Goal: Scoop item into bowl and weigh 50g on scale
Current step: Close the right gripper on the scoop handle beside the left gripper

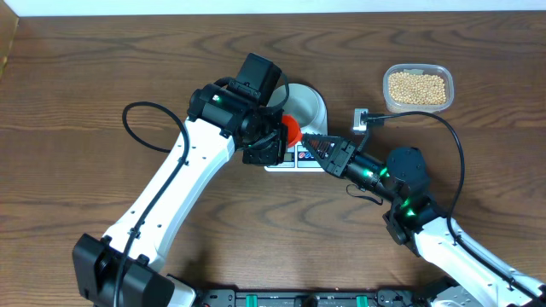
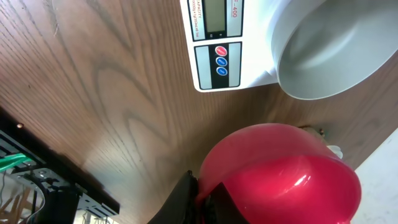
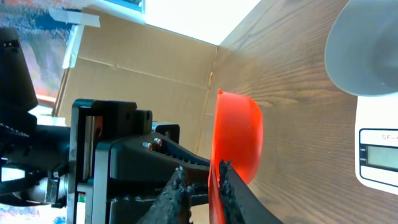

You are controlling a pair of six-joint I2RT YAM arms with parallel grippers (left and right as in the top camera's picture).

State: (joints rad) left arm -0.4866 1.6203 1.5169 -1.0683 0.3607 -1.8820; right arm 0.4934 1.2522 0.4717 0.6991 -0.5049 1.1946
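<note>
Left gripper (image 2: 200,194) is clamping the red scoop (image 2: 286,171); right gripper (image 3: 204,182) is straddling its handle, jaws narrow — contact unconfirmed. Beans (image 1: 416,87) are sitting at the scoop's 2 o'clock — right arm nearer.

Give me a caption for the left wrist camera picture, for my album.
Left gripper holds a red scoop near the pale bowl sitting on the white scale.

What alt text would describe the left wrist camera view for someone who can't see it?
The left gripper holds a red scoop above a wooden table. Beyond it, an empty pale bowl sits on a white kitchen scale.
</note>
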